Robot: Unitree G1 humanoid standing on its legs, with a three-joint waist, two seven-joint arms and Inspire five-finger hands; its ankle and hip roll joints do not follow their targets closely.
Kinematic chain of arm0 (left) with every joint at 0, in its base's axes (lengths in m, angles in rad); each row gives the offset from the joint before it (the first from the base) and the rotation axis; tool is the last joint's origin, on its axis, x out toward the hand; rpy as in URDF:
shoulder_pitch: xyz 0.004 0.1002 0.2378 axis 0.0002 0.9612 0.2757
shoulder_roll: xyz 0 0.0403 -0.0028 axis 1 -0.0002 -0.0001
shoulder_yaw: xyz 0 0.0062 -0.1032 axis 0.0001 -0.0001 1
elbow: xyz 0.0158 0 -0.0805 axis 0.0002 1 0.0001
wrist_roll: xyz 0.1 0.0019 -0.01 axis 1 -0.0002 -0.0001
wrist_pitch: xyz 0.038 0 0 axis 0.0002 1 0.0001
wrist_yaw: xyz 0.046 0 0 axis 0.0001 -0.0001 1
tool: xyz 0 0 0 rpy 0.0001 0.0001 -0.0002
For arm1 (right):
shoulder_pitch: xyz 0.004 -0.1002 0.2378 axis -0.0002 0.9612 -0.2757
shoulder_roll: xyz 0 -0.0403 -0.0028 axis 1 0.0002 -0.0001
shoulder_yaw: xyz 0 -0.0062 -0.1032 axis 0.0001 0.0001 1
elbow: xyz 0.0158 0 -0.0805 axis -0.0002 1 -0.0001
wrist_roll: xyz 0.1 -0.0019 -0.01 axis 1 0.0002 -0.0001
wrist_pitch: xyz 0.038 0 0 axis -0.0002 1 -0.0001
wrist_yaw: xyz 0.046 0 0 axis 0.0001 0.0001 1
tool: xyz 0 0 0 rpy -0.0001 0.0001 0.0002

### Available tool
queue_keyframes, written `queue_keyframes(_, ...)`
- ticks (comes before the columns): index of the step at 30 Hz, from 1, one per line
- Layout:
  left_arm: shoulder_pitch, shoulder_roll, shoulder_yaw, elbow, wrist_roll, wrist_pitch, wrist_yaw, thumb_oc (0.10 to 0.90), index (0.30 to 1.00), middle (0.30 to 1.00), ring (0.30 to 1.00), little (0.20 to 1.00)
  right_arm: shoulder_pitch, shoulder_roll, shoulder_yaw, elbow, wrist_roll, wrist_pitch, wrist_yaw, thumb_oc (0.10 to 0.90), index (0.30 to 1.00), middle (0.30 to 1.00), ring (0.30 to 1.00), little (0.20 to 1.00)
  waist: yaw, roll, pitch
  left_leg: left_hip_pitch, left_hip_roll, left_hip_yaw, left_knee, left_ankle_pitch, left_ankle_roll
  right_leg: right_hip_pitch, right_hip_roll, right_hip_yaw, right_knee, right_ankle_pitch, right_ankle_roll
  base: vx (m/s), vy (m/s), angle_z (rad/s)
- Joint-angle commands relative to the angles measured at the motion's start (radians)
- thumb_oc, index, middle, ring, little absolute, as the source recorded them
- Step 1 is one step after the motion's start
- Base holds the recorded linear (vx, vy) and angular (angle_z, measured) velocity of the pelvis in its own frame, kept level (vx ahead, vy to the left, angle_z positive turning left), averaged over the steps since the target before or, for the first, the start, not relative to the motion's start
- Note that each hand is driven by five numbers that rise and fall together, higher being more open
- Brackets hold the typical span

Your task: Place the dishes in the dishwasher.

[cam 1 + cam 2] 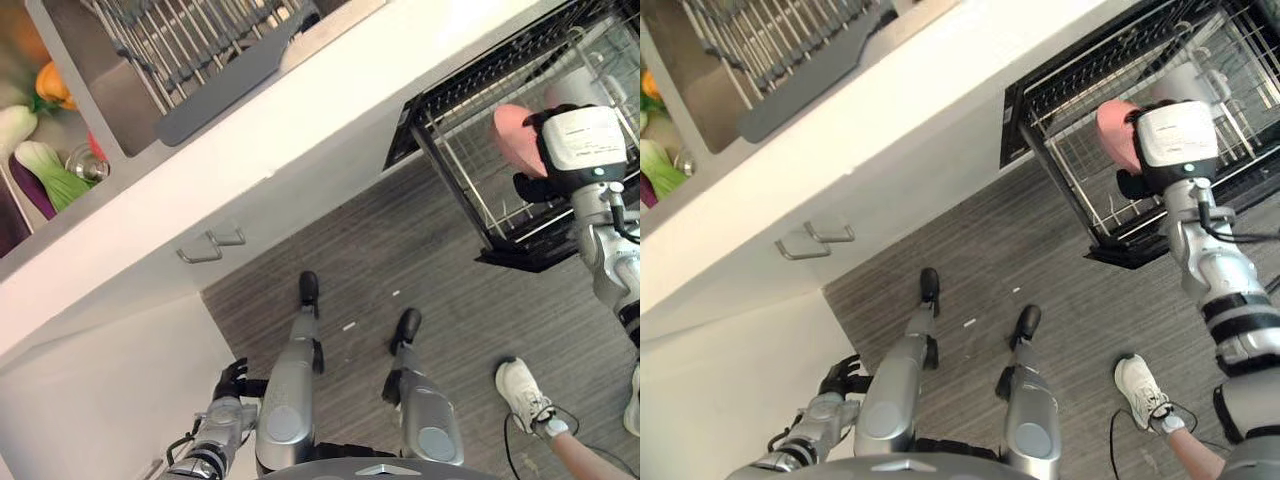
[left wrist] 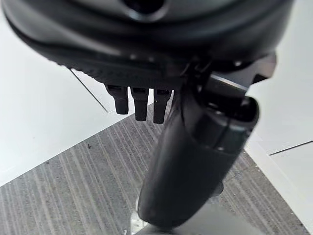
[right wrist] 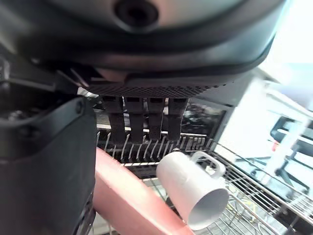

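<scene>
The right hand [image 1: 560, 160] is positioned over the pulled-out dishwasher rack [image 1: 480, 190], which extends from the open dishwasher below the white surface [image 1: 330, 110]. The hand grips a pink plate [image 3: 132, 196]: in the right wrist view the thumb lies on one face of the plate and the fingers [image 3: 142, 120] extend past its other side. The plate is held on edge above the rack wires. A white mug [image 3: 195, 188] lies tilted on its side in the rack, just beside the plate, with its handle upward and its opening facing outward.

The left hand [image 1: 232, 380] hangs low beside the white cabinet front; its fingers [image 2: 139, 100] are spread and hold nothing.

On the surface, a sink holds a grey dish rack [image 1: 200, 50]. Vegetables [image 1: 40, 160] lie near the sink. Two metal handles [image 1: 210, 245] are mounted on the cabinet front below the surface. A person's white shoe [image 1: 522, 393] stands on the grey wood-pattern floor [image 1: 400, 260] near the rack.
</scene>
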Motion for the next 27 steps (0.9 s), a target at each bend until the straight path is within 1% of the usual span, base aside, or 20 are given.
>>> queue_keyframes(1, 0.06, 0.007, -0.033, 0.102, 0.027, 0.036, 0.035, 0.8, 0.9, 0.9, 0.9, 0.9, 0.0, -0.08, -0.076, -0.078, 0.132, 0.013, -0.085, 0.8, 0.9, 0.9, 0.9, 0.9, -0.015, 0.002, -0.141, 0.042, 0.09, -0.019, 0.002, -0.026, -0.114, -0.071, -0.071, 0.069, 0.027, 0.021, 0.098, 0.08, -0.007, -0.02)
queue_keyframes(8, 0.087, 0.031, 0.006, 0.133, 0.094, 0.069, 0.029, 0.8, 0.9, 0.9, 0.9, 0.9, 0.18, -0.054, -0.258, -0.091, 0.265, -0.021, -0.087, 0.8, 0.9, 0.9, 0.9, 0.9, -0.031, -0.013, -0.198, 0.154, 0.101, -0.004, 0.002, -0.054, -0.104, 0.033, -0.058, 0.073, 0.027, -0.019, 0.091, 0.09, -0.011, -0.02)
queue_keyframes(9, 0.087, 0.031, 0.006, 0.133, 0.094, 0.069, 0.029, 0.8, 0.9, 0.9, 0.9, 0.9, 0.18, -0.054, -0.258, -0.091, 0.265, -0.021, -0.087, 0.8, 0.9, 0.9, 0.9, 0.9, -0.031, -0.013, -0.198, 0.154, 0.101, -0.004, 0.002, -0.054, -0.104, 0.033, -0.058, 0.073, 0.027, -0.019, 0.091, 0.05, 0.003, -0.19)
queue_keyframes(10, 0.091, 0.033, 0.008, 0.134, 0.102, 0.071, 0.028, 0.8, 0.9, 0.9, 0.9, 0.9, 0.226, -0.043, -0.324, -0.065, 0.327, -0.029, -0.106, 0.8, 0.9, 0.9, 0.9, 0.9, -0.037, -0.007, -0.207, 0.172, 0.096, -0.004, 0.002, -0.058, -0.102, 0.052, -0.058, 0.074, 0.028, -0.026, 0.09, 0.04, 0.006, -0.19)
queue_keyframes(13, 0.098, 0.033, 0.014, 0.134, 0.108, 0.073, 0.028, 0.8, 0.9, 0.9, 0.9, 0.9, 0.28, -0.021, -0.418, -0.033, 0.415, -0.031, -0.134, 0.8, 0.9, 0.9, 0.9, 0.9, -0.052, 0.006, -0.217, 0.187, 0.091, -0.003, 0.002, -0.063, -0.099, 0.065, -0.06, 0.076, 0.029, -0.032, 0.089, 0.02, 0.004, -0.06)
queue_keyframes(14, 0.098, 0.034, 0.011, 0.134, 0.109, 0.074, 0.028, 0.8, 0.9, 0.9, 0.9, 0.9, 0.287, -0.02, -0.424, -0.037, 0.416, -0.031, -0.134, 0.8, 0.9, 0.9, 0.9, 0.9, -0.05, 0.006, -0.216, 0.188, 0.091, -0.003, 0.002, -0.063, -0.099, 0.066, -0.06, 0.075, 0.029, -0.032, 0.089, 0.0, 0.0, 0.0)
queue_keyframes(15, 0.098, 0.033, 0.013, 0.133, 0.108, 0.074, 0.029, 0.8, 0.9, 0.9, 0.9, 0.9, 0.305, -0.013, -0.459, -0.022, 0.454, -0.043, -0.147, 0.8, 0.9, 0.9, 0.9, 0.9, -0.056, 0.01, -0.214, 0.189, 0.087, -0.001, 0.002, -0.064, -0.097, 0.063, -0.06, 0.079, 0.03, -0.031, 0.089, 0.0, 0.0, 0.0)
queue_keyframes(18, 0.1, 0.03, 0.01, 0.131, 0.096, 0.071, 0.039, 0.8, 0.9, 0.9, 0.9, 0.9, 0.318, 0.032, -0.525, 0.073, 0.614, -0.071, -0.179, 0.8, 0.9, 0.9, 0.9, 0.9, -0.064, 0.026, -0.201, 0.179, 0.081, 0.004, 0.002, -0.064, -0.091, 0.028, -0.063, 0.096, 0.053, -0.028, 0.091, -0.09, 0.021, -0.07)
queue_keyframes(19, 0.098, 0.029, 0.001, 0.128, 0.081, 0.071, 0.039, 0.8, 0.9, 0.9, 0.9, 0.9, 0.321, 0.072, -0.559, 0.136, 0.737, -0.094, -0.184, 0.8, 0.9, 0.9, 0.9, 0.9, -0.069, 0.038, -0.183, 0.161, 0.078, 0.009, 0.004, -0.06, -0.087, -0.015, -0.069, 0.111, 0.075, -0.025, 0.092, -0.17, 0.026, -0.27)
queue_keyframes(20, 0.097, 0.03, -0.005, 0.125, 0.074, 0.07, 0.036, 0.8, 0.9, 0.9, 0.9, 0.9, 0.32, 0.077, -0.565, 0.158, 0.775, -0.102, -0.17, 0.8, 0.9, 0.9, 0.9, 0.9, -0.072, 0.046, -0.168, 0.147, 0.077, 0.011, 0.006, -0.057, -0.086, -0.04, -0.073, 0.118, 0.087, -0.022, 0.092, -0.19, 0.017, -0.35)
queue_keyframes(21, 0.096, 0.03, -0.018, 0.124, 0.074, 0.072, 0.032, 0.8, 0.9, 0.9, 0.9, 0.9, 0.32, 0.079, -0.564, 0.174, 0.799, -0.104, -0.143, 0.488, 0.432, 0.432, 0.432, 0.432, -0.074, 0.052, -0.15, 0.129, 0.076, 0.014, 0.009, -0.052, -0.087, -0.063, -0.076, 0.123, 0.097, -0.02, 0.092, -0.17, 0.025, -0.29)
queue_keyframes(22, 0.101, 0.02, -0.039, 0.12, 0.074, 0.07, 0.022, 0.8, 0.9, 0.9, 0.9, 0.9, 0.32, 0.102, -0.567, 0.195, 0.862, -0.121, -0.12, 0.4, 0.3, 0.3, 0.3, 0.3, -0.083, 0.064, -0.122, 0.105, 0.073, 0.017, 0.009, -0.046, -0.087, -0.098, -0.083, 0.13, 0.107, -0.012, 0.092, -0.12, 0.013, -0.19)
queue_keyframes(23, 0.101, 0.02, -0.039, 0.12, 0.074, 0.07, 0.022, 0.8, 0.9, 0.9, 0.9, 0.9, 0.32, 0.1, -0.567, 0.196, 0.863, -0.122, -0.119, 0.4, 0.3, 0.3, 0.3, 0.3, -0.081, 0.064, -0.124, 0.102, 0.073, 0.018, 0.01, -0.046, -0.086, -0.102, -0.084, 0.131, 0.109, -0.012, 0.093, -0.07, 0.014, -0.12)
queue_keyframes(24, 0.107, 0.018, -0.047, 0.12, 0.075, 0.069, 0.015, 0.8, 0.9, 0.9, 0.9, 0.9, 0.317, 0.104, -0.552, 0.206, 0.862, -0.125, -0.102, 0.4, 0.3, 0.3, 0.3, 0.3, -0.081, 0.071, -0.109, 0.09, 0.073, 0.022, 0.008, -0.042, -0.088, -0.119, -0.087, 0.134, 0.109, -0.007, 0.095, -0.05, 0.014, -0.08)
queue_keyframes(25, 0.115, 0.015, -0.046, 0.118, 0.073, 0.069, 0.006, 0.8, 0.9, 0.9, 0.9, 0.9, 0.316, 0.104, -0.536, 0.174, 0.848, -0.124, -0.091, 0.4, 0.3, 0.3, 0.3, 0.3, -0.084, 0.076, -0.096, 0.075, 0.072, 0.027, 0.007, -0.037, -0.089, -0.139, -0.091, 0.138, 0.111, 0.0, 0.096, -0.07, 0.03, -0.19)
queue_keyframes(26, 0.124, 0.009, -0.054, 0.119, 0.072, 0.068, 0.0, 0.8, 0.9, 0.9, 0.9, 0.9, 0.292, 0.118, -0.523, 0.177, 0.871, -0.136, -0.083, 0.4, 0.3, 0.3, 0.3, 0.3, -0.082, 0.086, -0.077, 0.055, 0.071, 0.031, 0.006, -0.032, -0.091, -0.16, -0.095, 0.142, 0.11, 0.008, 0.097, -0.05, 0.029, -0.27)
queue_keyframes(27, 0.124, 0.009, -0.053, 0.119, 0.072, 0.068, 0.0, 0.8, 0.9, 0.9, 0.9, 0.9, 0.29, 0.117, -0.521, 0.177, 0.872, -0.136, -0.083, 0.4, 0.3, 0.3, 0.3, 0.3, -0.082, 0.086, -0.077, 0.054, 0.071, 0.031, 0.006, -0.032, -0.091, -0.162, -0.095, 0.143, 0.11, 0.008, 0.097, -0.03, 0.017, -0.34)
